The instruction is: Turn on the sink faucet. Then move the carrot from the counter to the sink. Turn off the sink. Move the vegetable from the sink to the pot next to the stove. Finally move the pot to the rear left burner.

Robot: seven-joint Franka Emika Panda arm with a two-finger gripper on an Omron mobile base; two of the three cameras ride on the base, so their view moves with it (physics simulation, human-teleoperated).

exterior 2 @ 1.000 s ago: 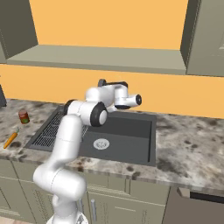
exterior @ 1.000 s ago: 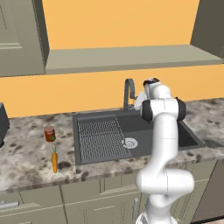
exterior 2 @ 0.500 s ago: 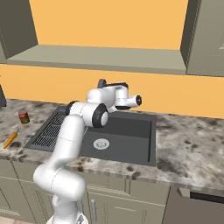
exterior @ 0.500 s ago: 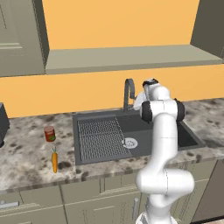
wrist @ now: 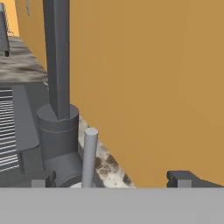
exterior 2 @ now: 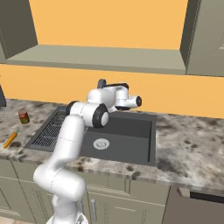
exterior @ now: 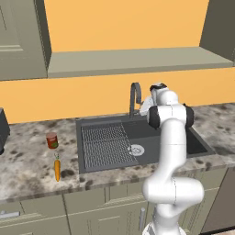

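Observation:
The sink faucet (exterior: pixel 134 97) rises behind the sink (exterior: pixel 183 137), and no water shows at its spout. In the hand view its dark stem (wrist: pixel 57 57) stands at left, with a short grey lever (wrist: pixel 89 153) beside its base. My gripper (wrist: pixel 111 179) is open right at the faucet base, close to the orange wall. The lever stands between the fingertips (wrist: pixel 41 178), nearer the left one, touching neither. The carrot (exterior: pixel 57 169) lies on the counter (exterior: pixel 27 160) left of the sink, also seen as the carrot (exterior 2: pixel 10 139). The pot and stove are out of view.
A red can (exterior: pixel 52 140) stands just behind the carrot. A dark appliance (exterior: pixel 2 131) sits at the far left edge. The ribbed drainer (exterior: pixel 103 144) and silver drain (exterior: pixel 136 149) lie in the basin. A shelf ledge (exterior: pixel 128 59) runs above the wall.

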